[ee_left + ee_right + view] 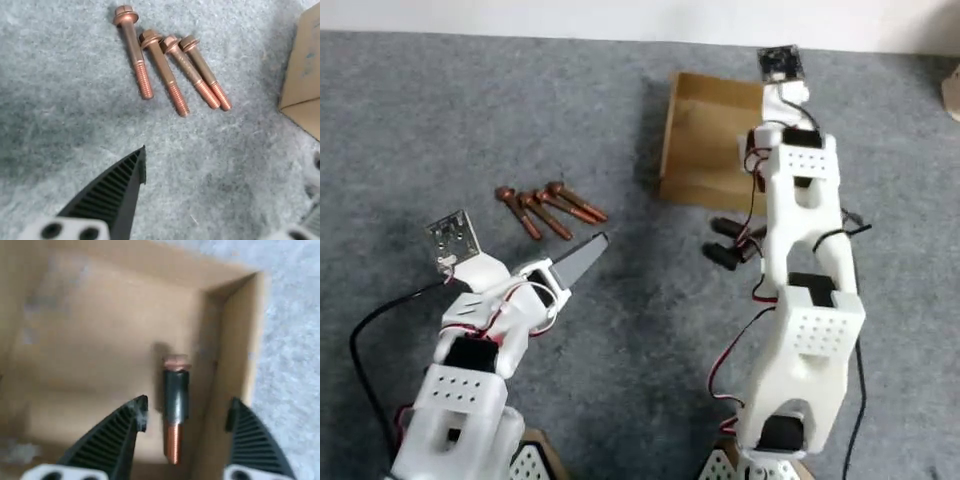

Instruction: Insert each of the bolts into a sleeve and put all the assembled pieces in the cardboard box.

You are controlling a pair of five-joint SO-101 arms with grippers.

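Several copper bolts lie side by side on the grey carpet, also seen from the high view as the bolts. My left gripper hovers open a short way before them, holding nothing; its ribbed dark finger points toward them. The cardboard box sits at the back right. My right gripper stands open over its inside, above an assembled bolt in a black sleeve lying on the box floor by a side wall. Black sleeves lie in front of the box, partly hidden by the right arm.
The box's wall stands close to the right gripper's far finger. A corner of the box shows beyond the bolts. Red and black cables run along both arms.
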